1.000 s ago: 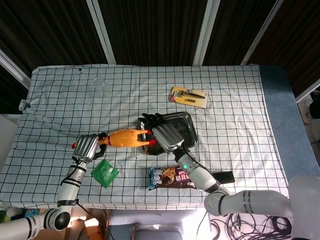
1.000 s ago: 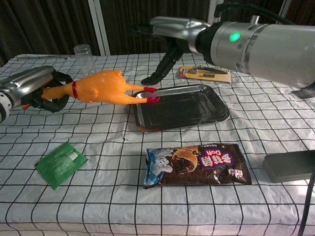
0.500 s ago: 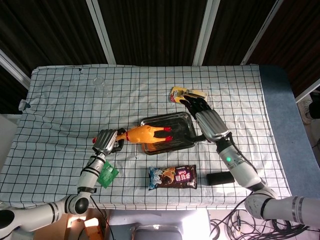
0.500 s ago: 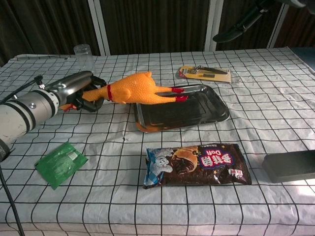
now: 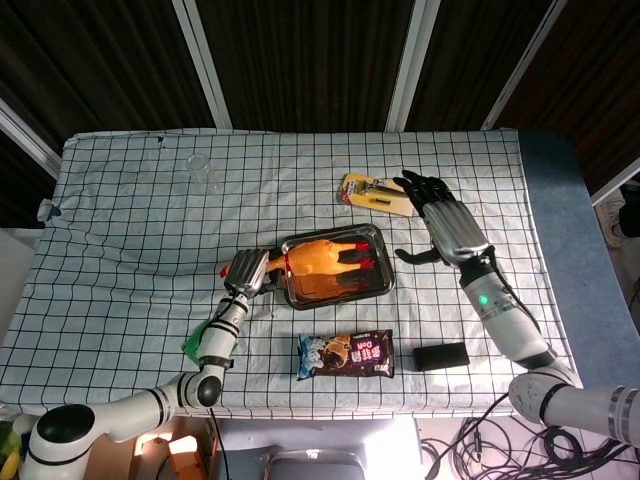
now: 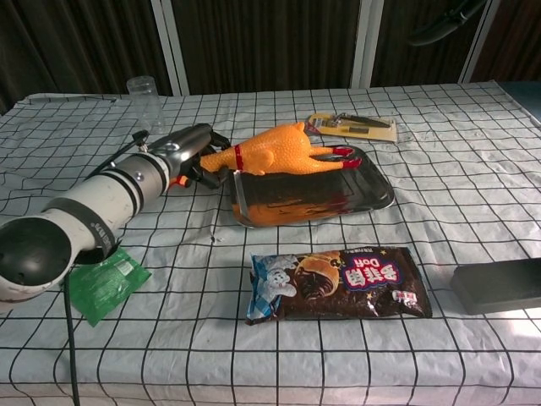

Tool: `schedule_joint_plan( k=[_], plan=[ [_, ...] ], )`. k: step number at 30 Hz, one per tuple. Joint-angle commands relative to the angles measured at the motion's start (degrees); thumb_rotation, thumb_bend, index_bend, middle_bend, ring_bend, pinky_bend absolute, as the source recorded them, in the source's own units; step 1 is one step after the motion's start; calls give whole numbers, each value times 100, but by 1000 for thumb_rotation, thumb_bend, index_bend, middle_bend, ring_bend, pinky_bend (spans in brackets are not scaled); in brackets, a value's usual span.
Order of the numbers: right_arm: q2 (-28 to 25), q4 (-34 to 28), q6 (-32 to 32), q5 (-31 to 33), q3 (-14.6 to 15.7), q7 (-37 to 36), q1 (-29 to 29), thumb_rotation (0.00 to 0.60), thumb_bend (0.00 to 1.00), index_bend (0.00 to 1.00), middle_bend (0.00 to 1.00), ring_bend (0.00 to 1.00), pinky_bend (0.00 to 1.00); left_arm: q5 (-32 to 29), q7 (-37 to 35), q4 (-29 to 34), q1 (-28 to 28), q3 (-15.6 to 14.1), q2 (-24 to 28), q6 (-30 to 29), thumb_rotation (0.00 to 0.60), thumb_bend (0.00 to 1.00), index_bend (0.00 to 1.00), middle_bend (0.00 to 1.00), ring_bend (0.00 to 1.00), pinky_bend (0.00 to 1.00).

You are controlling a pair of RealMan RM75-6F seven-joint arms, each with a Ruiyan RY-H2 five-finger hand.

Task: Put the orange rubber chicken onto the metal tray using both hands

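Observation:
The orange rubber chicken [image 5: 322,257] [image 6: 277,150] lies lengthwise over the metal tray [image 5: 375,285] [image 6: 365,191], red feet toward the tray's right end. Its orange reflection shows in the tray floor; whether the body touches the metal I cannot tell. My left hand [image 5: 245,270] [image 6: 188,154] grips the chicken's head end just off the tray's left rim. My right hand [image 5: 446,220] hangs to the right of the tray, fingers spread, holding nothing. In the chest view only a dark sliver of the right hand [image 6: 448,15] shows at the top edge.
A chocolate snack packet [image 5: 346,355] [image 6: 340,282] lies in front of the tray. A green packet [image 6: 106,279] is at front left, a black box [image 5: 441,355] [image 6: 499,286] at front right. A yellow carded tool [image 5: 378,193] [image 6: 352,125] and a clear glass [image 5: 200,166] [image 6: 144,91] stand further back.
My left hand has carried the chicken rightward from beside the tray to over it. My right hand has left the chicken and drawn away to the right of the tray.

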State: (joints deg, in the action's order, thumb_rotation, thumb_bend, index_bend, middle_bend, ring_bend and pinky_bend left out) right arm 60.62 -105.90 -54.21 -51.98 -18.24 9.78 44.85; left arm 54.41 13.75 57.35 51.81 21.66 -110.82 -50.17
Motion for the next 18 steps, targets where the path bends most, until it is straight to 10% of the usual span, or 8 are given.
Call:
schedule_joint_plan(
  k=[1, 6, 18],
  plan=[
    [-202, 3, 17, 206, -71, -2, 4, 600, 116, 0, 0, 0, 0, -80, -14, -301, 57, 23, -295, -32, 600, 665, 432, 522, 394, 605],
    [-461, -49, 74, 430, -53, 152, 29, 600, 117, 0, 0, 0, 0, -123, -177, -181, 53, -33, -284, 278, 600, 537, 1, 260, 240, 482],
    [-703, -96, 143, 544, 20, 143, -3, 600, 117, 0, 0, 0, 0, 321, -201, -432, 144, -64, -703, -377, 600, 419, 0, 13, 107, 369]
  ],
)
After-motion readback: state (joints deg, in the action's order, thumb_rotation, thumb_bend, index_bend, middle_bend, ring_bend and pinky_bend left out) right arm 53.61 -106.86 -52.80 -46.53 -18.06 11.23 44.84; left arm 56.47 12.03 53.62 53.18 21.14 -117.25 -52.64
